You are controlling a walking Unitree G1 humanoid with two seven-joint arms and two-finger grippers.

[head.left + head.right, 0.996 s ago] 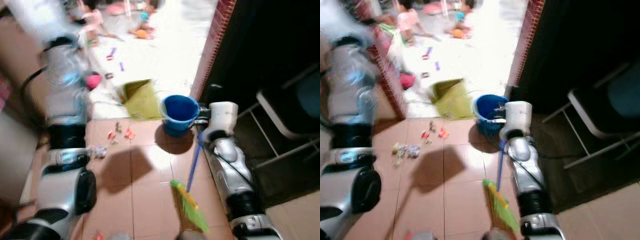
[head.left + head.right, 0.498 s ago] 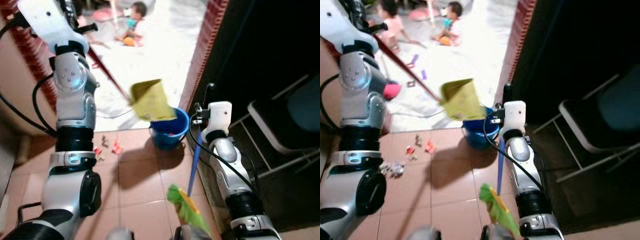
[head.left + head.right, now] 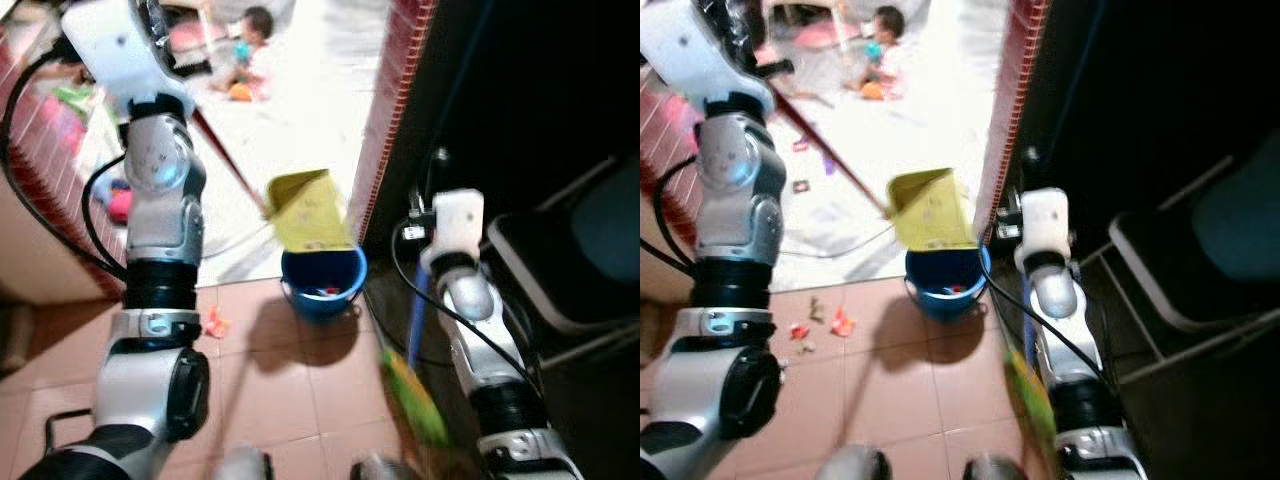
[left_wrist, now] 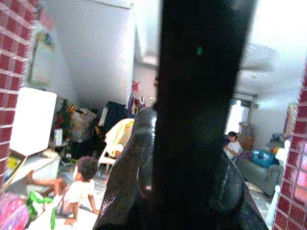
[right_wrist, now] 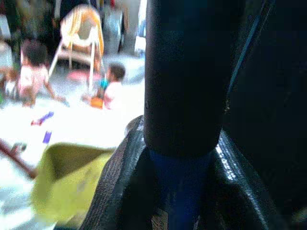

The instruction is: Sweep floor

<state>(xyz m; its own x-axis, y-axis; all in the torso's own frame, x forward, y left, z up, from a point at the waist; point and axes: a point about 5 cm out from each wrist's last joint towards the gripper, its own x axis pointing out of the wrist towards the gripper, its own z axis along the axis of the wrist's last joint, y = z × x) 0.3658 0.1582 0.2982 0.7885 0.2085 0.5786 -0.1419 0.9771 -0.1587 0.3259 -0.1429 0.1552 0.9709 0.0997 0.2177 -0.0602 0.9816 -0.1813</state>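
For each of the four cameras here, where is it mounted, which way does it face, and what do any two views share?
Left eye view: on the head, looking down at the tiled floor, yellow dustpan tipped over the blue bucket; both silver arms show.
Right eye view: same head, same scene, shifted sideways.
Left wrist view: along the left gripper, shut on a dark handle, facing a room with people.
Right wrist view: along the right gripper, shut on the blue broom handle.
Shared: dustpan and the child on the floor appear in right wrist and eye views.

A yellow dustpan point(image 3: 308, 212) on a red handle point(image 3: 228, 165), blue bucket point(image 3: 322, 283), green-bristled broom point(image 3: 414, 392), terracotta floor tiles point(image 3: 300, 390).
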